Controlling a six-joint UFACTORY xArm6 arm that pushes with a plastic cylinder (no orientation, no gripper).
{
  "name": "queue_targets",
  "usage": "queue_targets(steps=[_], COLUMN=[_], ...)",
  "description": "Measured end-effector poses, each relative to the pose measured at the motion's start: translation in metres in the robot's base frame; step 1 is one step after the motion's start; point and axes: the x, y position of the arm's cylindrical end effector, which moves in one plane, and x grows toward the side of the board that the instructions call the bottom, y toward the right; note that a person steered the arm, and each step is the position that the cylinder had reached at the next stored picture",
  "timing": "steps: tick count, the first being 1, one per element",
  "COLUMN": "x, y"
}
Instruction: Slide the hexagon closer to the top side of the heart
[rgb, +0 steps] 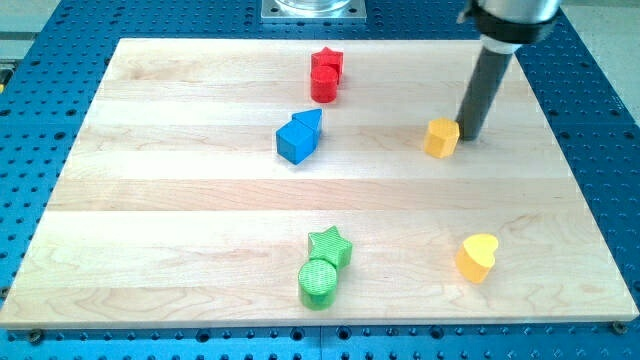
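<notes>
The yellow hexagon (441, 138) sits on the wooden board (180, 200) right of centre, toward the view's top. The yellow heart (478, 257) lies near the view's bottom right, well below the hexagon and slightly to its right. My tip (470, 135) stands on the board right next to the hexagon's right side, touching or nearly touching it. The dark rod rises from there toward the view's top right.
A red star (328, 62) and red cylinder (323, 85) sit together at the top centre. A blue cube (296, 141) with a blue triangle (310, 121) lies left of centre. A green star (330, 246) and green cylinder (318, 283) sit at the bottom centre.
</notes>
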Motion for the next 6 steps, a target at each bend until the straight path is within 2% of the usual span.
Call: queue_targets(steps=[1,2,3,4,5,6], x=[-0.019,0.017,0.064,0.051,0.064,0.082], y=[-0.033,-0.067,-0.018,-0.002,0.075,0.024])
